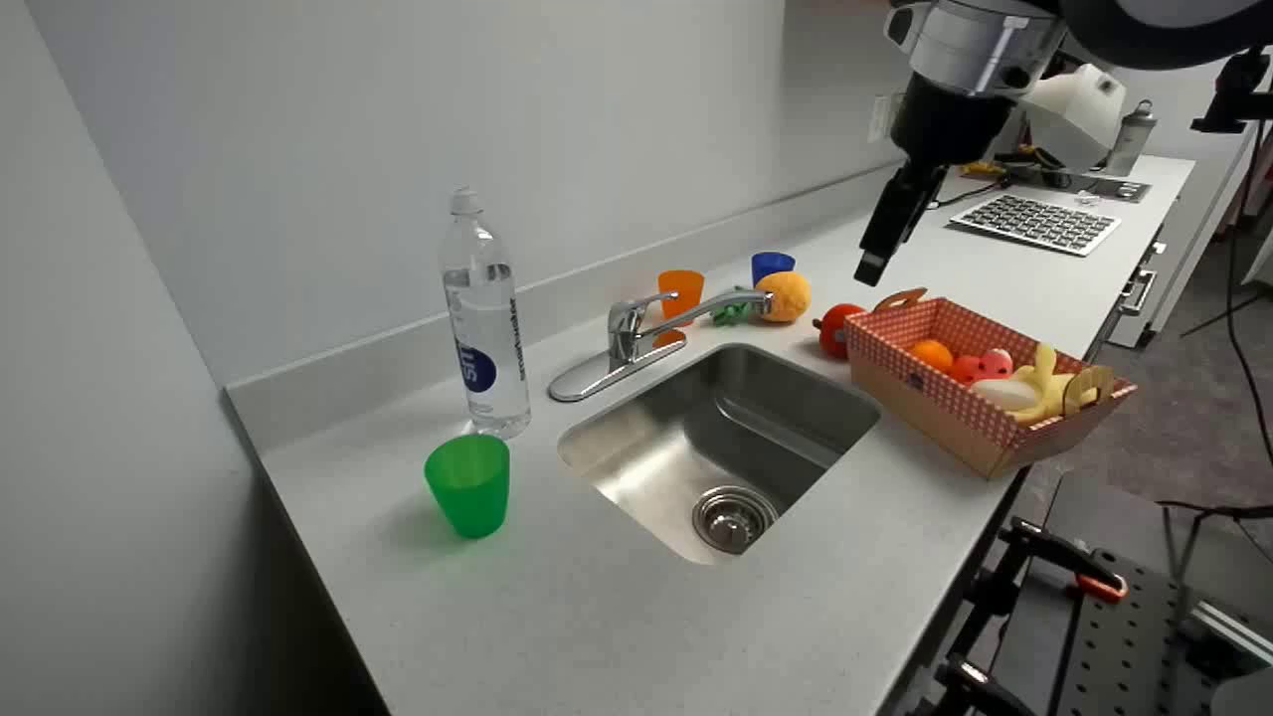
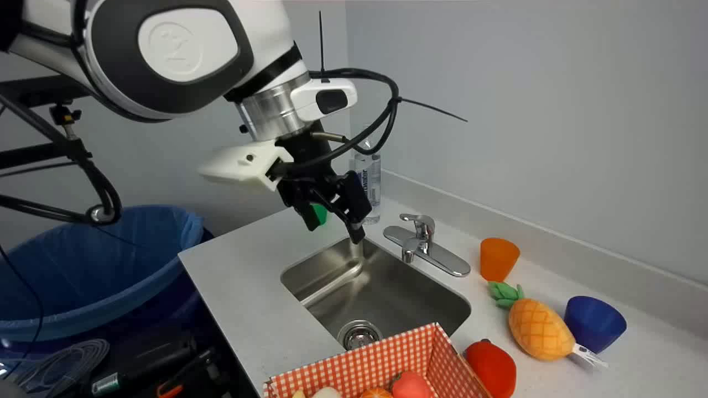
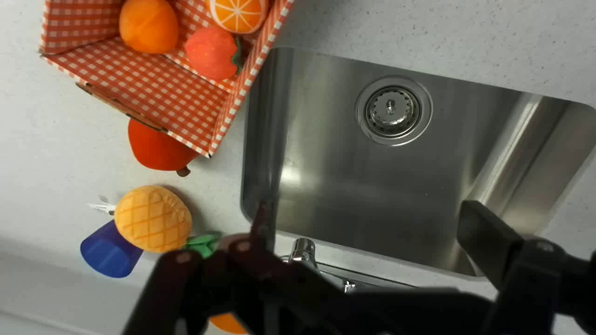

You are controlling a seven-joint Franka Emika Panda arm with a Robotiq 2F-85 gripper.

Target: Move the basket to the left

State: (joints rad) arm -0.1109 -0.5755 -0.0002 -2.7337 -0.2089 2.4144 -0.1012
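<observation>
The basket is red-and-white checked inside, with a partly checked, partly tan outside wall and small handles. It stands on the counter beside the sink, at the right in an exterior view; part of it also shows at the bottom of an exterior view and at the top left of the wrist view. Several soft toy fruits lie in it. My gripper is open and empty, its fingers wide apart over the sink in the wrist view. It hangs in the air, apart from the basket, in both exterior views.
The sink and its faucet adjoin the basket. A red toy touches or nearly touches it. A toy pineapple, blue cup and orange cup stand along the wall. A bottle and green cup are beyond the sink.
</observation>
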